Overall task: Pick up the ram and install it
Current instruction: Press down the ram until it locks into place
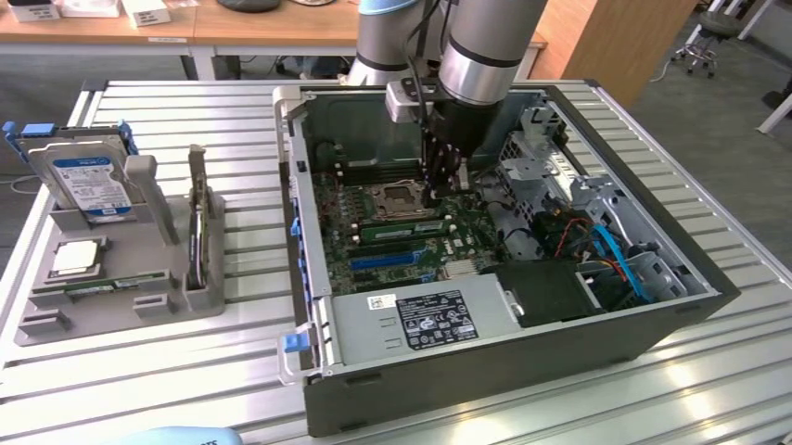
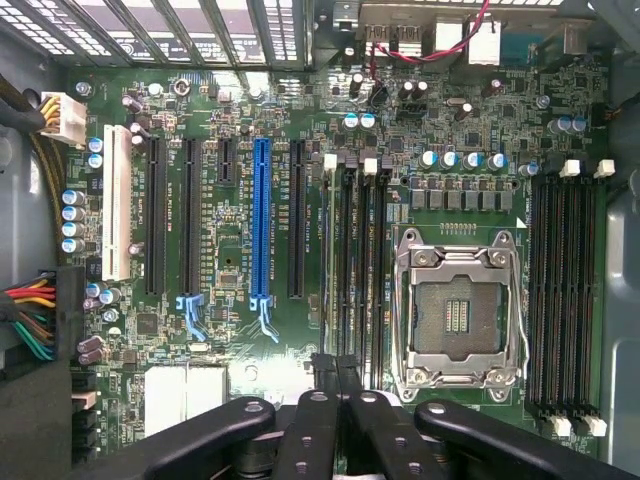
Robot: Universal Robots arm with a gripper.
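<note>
Black fingers (image 1: 429,190) pressed together, arm upright over motherboard (image 1: 396,232), inside case (image 1: 495,343)

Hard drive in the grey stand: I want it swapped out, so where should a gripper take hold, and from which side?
Probably the upper edge of the silver, blue-labelled hard drive, from straight above, jaws on its two broad faces. It stands upright in the grey plastic stand, whose posts block its lower part.
</note>
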